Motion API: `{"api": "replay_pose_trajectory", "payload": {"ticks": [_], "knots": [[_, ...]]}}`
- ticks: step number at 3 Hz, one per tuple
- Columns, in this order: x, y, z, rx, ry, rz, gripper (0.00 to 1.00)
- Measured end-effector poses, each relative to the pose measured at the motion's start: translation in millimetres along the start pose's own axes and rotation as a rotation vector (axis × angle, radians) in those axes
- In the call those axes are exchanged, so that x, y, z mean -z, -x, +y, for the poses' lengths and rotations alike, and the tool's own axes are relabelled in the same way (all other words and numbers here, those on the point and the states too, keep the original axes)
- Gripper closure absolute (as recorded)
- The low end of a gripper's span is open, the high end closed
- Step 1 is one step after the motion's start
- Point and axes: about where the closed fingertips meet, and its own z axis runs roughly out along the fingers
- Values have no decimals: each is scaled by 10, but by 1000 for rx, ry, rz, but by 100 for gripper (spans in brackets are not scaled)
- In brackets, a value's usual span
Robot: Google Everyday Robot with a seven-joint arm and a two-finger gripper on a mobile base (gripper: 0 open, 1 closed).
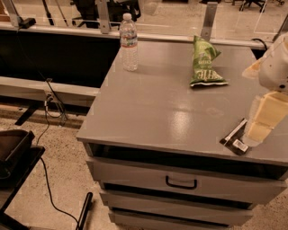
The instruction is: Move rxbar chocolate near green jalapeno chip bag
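The gripper (254, 134) is hanging right over the bar (234, 137), well in front of the bag (204, 63), likely lining up a grasp; it is open, not gripping anything.

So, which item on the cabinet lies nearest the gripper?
The rxbar chocolate, by the gripper at front-right; water bottle and chip bag sit farther back.

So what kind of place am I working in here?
Probably an office or lab: a grey drawer cabinet, office chairs behind the rail, and cables across a polished floor. The gripper is at the cabinet's front right corner, by the rxbar chocolate.
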Motion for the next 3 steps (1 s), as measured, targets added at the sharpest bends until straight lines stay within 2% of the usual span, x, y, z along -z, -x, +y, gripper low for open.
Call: {"api": "replay_pose_trajectory", "payload": {"ticks": [2, 3], "knots": [[-673, -508, -171, -123, 74, -51, 0], [-876, -706, -152, -186, 104, -81, 0]]}}
